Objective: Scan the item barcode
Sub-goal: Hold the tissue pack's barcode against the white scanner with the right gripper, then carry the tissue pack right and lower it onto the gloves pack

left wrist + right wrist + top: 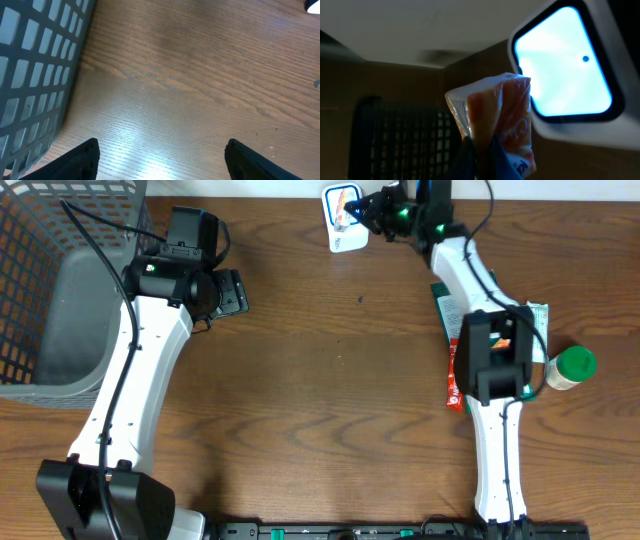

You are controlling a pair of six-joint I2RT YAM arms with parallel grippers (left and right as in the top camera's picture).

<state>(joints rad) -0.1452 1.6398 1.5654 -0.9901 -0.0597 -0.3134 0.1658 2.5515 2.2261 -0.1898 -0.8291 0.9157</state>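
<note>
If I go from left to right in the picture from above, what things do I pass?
First the grey mesh basket → left gripper, jaws open → orange-and-white packet held by the right gripper → red packet → green-capped jar.
</note>
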